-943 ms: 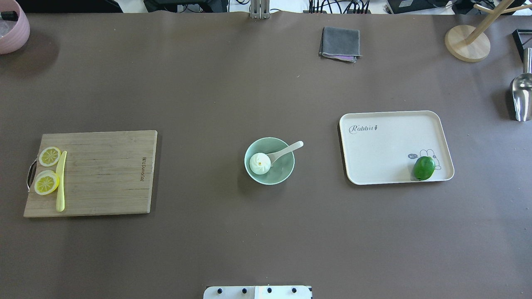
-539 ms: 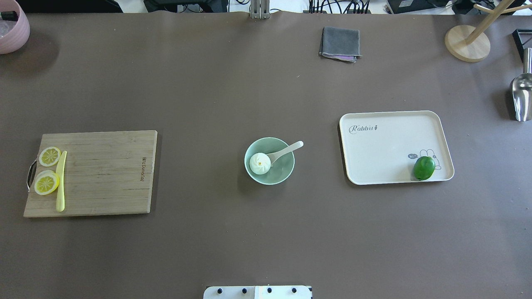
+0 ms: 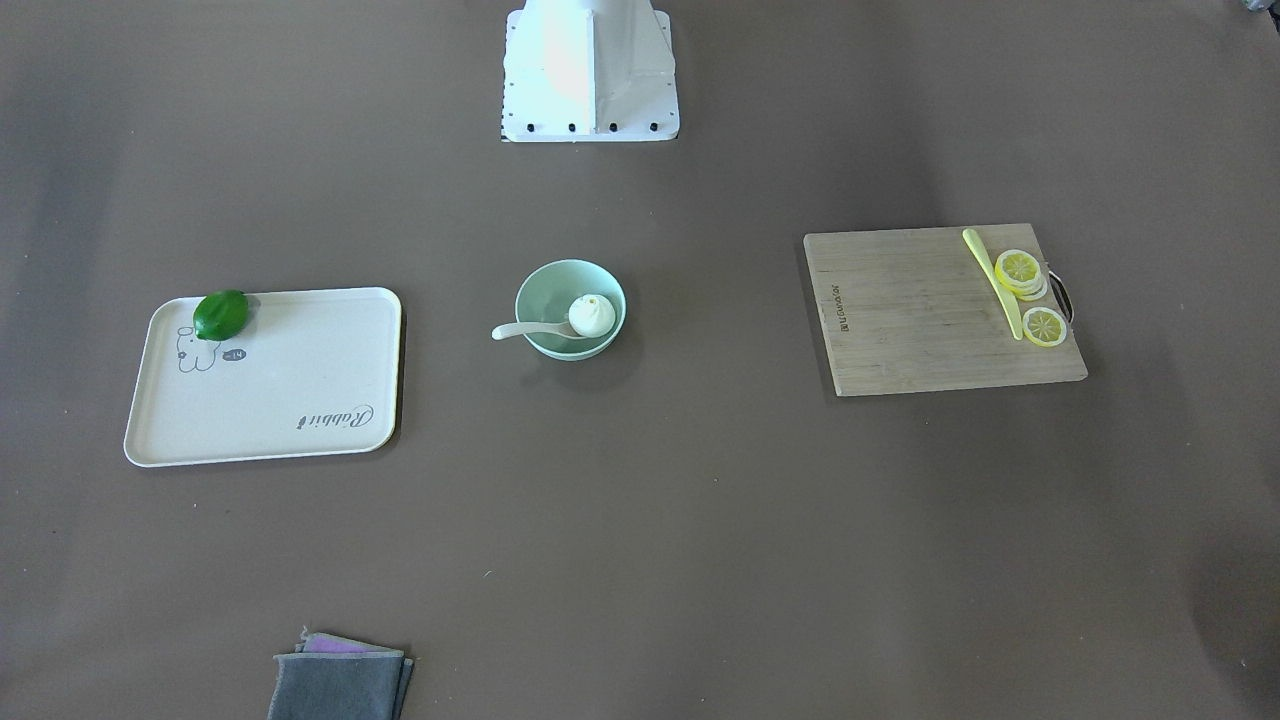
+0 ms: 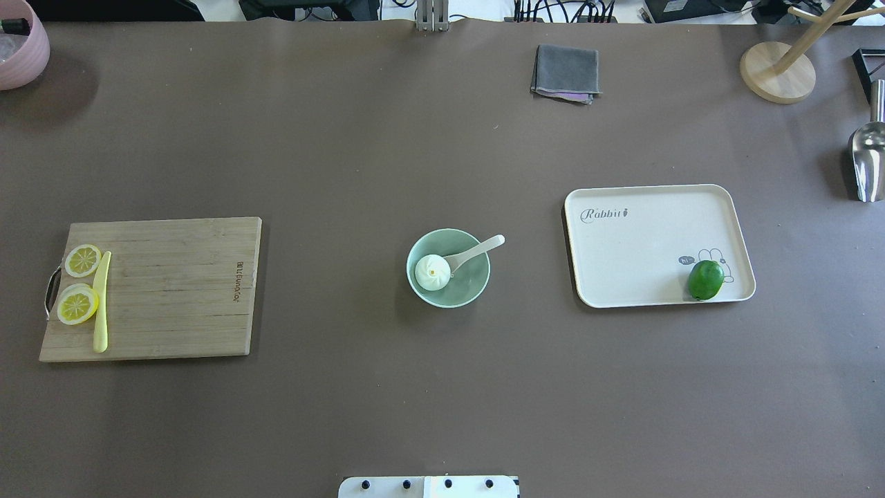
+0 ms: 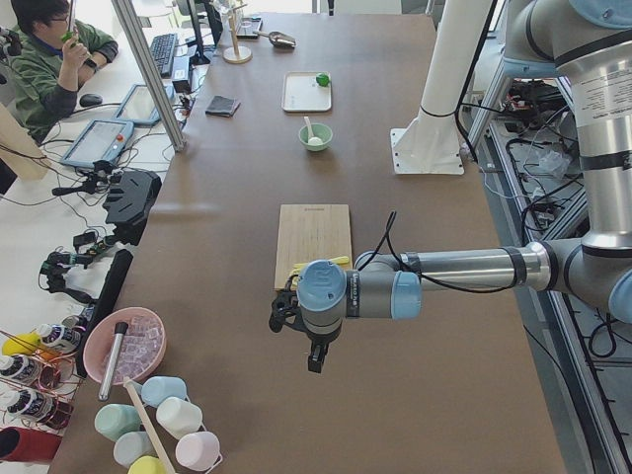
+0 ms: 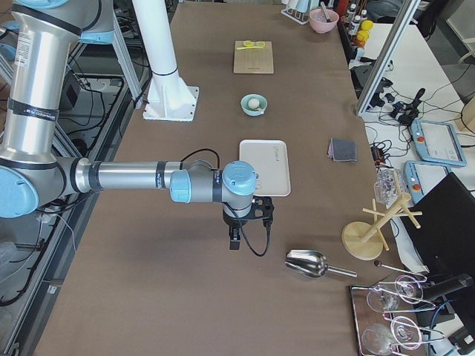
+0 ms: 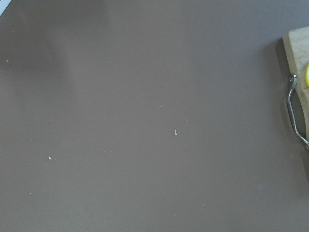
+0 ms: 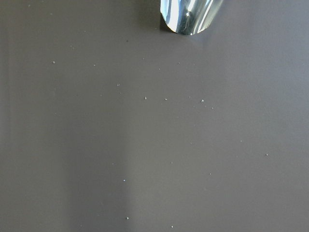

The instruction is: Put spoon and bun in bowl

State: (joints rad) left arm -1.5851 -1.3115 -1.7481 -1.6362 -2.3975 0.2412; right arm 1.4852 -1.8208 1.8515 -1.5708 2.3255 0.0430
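Note:
The pale mint-green bowl (image 4: pixel 471 285) stands at the table's middle. The white pleated bun (image 4: pixel 433 272) lies inside it on the left. The cream spoon (image 4: pixel 478 250) has its scoop in the bowl and its handle over the right rim. The front-facing view shows the same bowl (image 3: pixel 546 279), bun (image 3: pixel 591 314) and spoon (image 3: pixel 518 330). My left gripper (image 5: pixel 314 361) shows only in the exterior left view, past the cutting board's end. My right gripper (image 6: pixel 234 240) shows clearly only in the exterior right view, near the metal scoop. I cannot tell whether either is open or shut.
A wooden cutting board (image 4: pixel 173 290) with lemon slices (image 4: pixel 77 304) and a yellow knife (image 4: pixel 101 304) lies left. A white tray (image 4: pixel 643 242) holds a lime (image 4: pixel 705 279) at right. A grey cloth (image 4: pixel 565 72), a metal scoop (image 4: pixel 868 159) and a wooden stand (image 4: pixel 778 72) are farther off.

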